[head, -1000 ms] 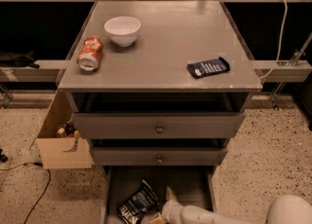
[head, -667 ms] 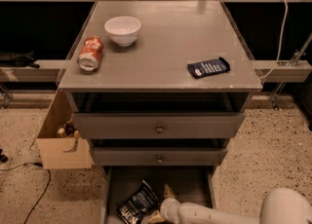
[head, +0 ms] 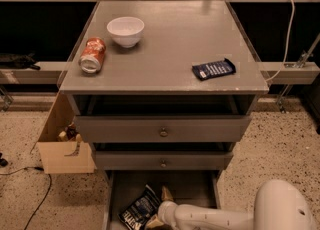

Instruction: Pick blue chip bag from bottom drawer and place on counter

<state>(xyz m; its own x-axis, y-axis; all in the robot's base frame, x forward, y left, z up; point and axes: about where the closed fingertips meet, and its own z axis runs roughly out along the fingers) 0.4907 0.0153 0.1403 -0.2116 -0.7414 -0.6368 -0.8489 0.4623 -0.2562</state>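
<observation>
The gripper [head: 159, 208], spread open (gripping nothing), sits at 3 o'clock of the blue chip bag [head: 139, 210] in the bottom drawer [head: 192, 186]. The bag's long axis runs 7-to-1 o'clock.

The crinkled navy blue chip bag [head: 139, 213], white lettering up, is found lying askew in the pulled-out bottom drawer [head: 192, 190], end effector [head: 159, 208] parked at its right edge.

Warm, dim indoor light fell from above.
The counter [head: 170, 49] was evenly lit, with deep shadow under its front edge. The gripper [head: 160, 208] sat low in the shaded bottom drawer [head: 195, 189], and the white arm [head: 215, 219] behind it looked bright.
</observation>
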